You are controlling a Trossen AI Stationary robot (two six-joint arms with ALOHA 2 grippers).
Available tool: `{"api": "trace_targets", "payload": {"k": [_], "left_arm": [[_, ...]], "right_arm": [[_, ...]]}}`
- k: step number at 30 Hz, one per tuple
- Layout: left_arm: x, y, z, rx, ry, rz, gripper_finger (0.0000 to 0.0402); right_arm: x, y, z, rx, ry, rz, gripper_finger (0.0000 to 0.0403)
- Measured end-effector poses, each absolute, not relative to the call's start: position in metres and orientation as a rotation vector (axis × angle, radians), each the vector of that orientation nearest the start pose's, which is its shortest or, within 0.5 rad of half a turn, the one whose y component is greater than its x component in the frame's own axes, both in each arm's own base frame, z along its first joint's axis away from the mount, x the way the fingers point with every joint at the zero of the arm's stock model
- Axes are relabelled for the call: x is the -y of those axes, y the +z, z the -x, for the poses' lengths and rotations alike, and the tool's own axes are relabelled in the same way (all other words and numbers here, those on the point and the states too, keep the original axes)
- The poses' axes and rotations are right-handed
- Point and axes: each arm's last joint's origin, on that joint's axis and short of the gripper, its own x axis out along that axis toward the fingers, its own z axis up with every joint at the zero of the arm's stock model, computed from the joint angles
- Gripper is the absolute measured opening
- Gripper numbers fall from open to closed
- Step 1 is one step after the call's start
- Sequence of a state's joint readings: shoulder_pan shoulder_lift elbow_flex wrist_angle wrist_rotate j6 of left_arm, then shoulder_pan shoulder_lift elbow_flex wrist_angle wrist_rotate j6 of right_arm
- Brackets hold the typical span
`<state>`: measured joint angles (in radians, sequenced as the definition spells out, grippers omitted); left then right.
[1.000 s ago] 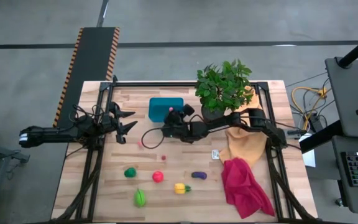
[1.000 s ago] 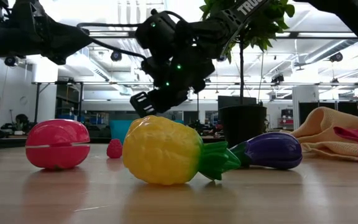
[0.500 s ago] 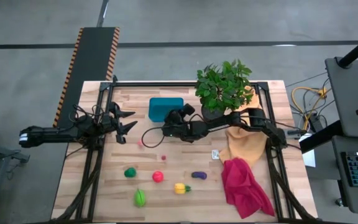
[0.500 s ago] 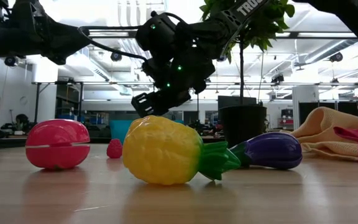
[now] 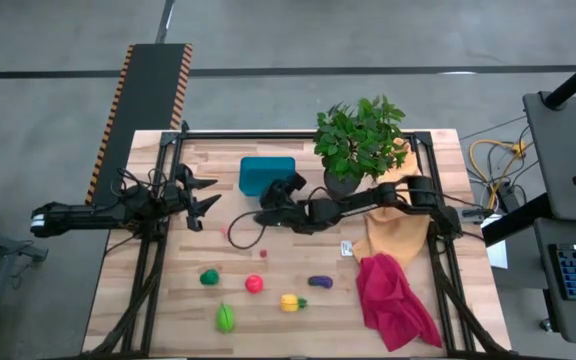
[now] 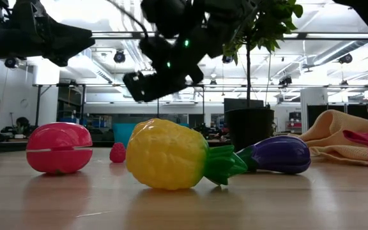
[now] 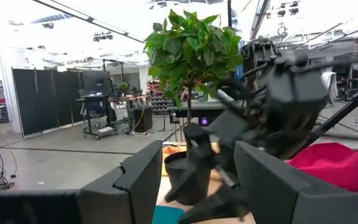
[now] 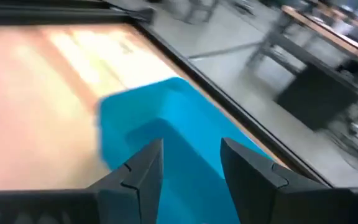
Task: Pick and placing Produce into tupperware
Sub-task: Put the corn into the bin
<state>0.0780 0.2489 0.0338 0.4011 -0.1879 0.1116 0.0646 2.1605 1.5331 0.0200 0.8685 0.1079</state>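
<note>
Presently the right end effector (image 5: 271,205) hangs above the tabletop (image 5: 298,300), its two fingers (image 8: 143,171) parted with nothing between them, and the teal tupperware (image 5: 266,174) sits just beyond it, toward the far edge; in the right wrist view the container (image 8: 166,130) shows between and past the fingers. Just beside that end effector, on its near side, a small pink piece (image 5: 226,232) and a tiny red piece (image 5: 262,253) lie on the wood. Farther toward the near edge lie the rest of the produce: a green piece (image 5: 208,277), a pink-red round piece (image 5: 254,284), a yellow pineapple (image 5: 289,302), a purple eggplant (image 5: 319,282) and a second green piece (image 5: 226,318). Behind the right arm stands the potted plant (image 5: 358,140), with a tan cloth (image 5: 393,235) and a red cloth (image 5: 393,300) to its right and toward the near edge. The left end effector (image 5: 208,198) waits well apart on the other side of the tupperware, its fingers (image 7: 138,180) spread open and empty.
</note>
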Motion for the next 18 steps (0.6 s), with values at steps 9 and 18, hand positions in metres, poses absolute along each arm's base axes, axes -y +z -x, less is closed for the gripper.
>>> {"api": "trace_targets", "payload": {"k": [9, 18], "left_arm": [[-0.014, 0.192, -0.11, 0.167, 0.275, -0.101, 0.0187], [-0.014, 0.191, -0.111, 0.15, 0.275, -0.102, 0.0187]], "right_arm": [[-0.039, 0.178, -0.473, -0.627, -0.301, 0.24, 0.014], [-0.038, 0.173, -0.45, -0.905, -0.176, 0.274, 0.0149]]}}
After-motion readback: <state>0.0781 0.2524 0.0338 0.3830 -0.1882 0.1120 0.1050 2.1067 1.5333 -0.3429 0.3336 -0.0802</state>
